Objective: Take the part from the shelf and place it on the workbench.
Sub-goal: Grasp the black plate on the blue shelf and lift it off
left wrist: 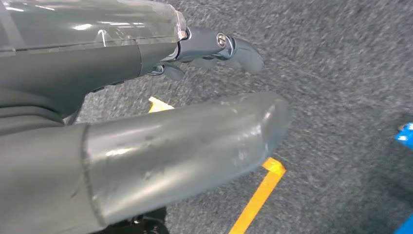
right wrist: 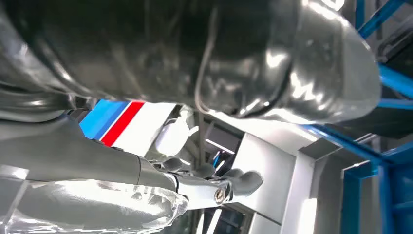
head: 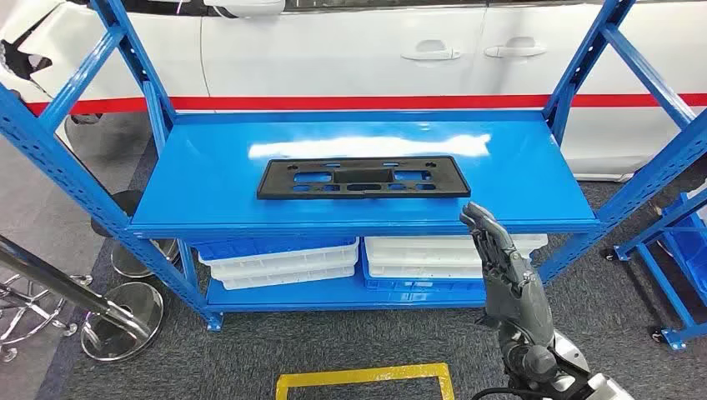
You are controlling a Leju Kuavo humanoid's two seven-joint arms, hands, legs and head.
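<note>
A flat black plastic part (head: 363,177) with several cut-outs lies lengthwise on the top board of the blue shelf (head: 208,192). My right hand (head: 500,262) is raised in front of the shelf's front edge, right of the part, fingers stretched upward and holding nothing. It is close to the part's right end but apart from it. The right wrist view shows that hand (right wrist: 214,185) empty, its fingers extended. My left hand (left wrist: 204,97) hangs over the grey carpet, thumb and fingers apart, nothing in it.
White and blue trays (head: 283,262) are stacked on the shelf's lower level. A white car (head: 375,50) with a red stripe stands behind the shelf. Chrome stand bases (head: 121,321) sit at the left, a blue cart (head: 679,250) at the right, yellow floor tape (head: 367,379) in front.
</note>
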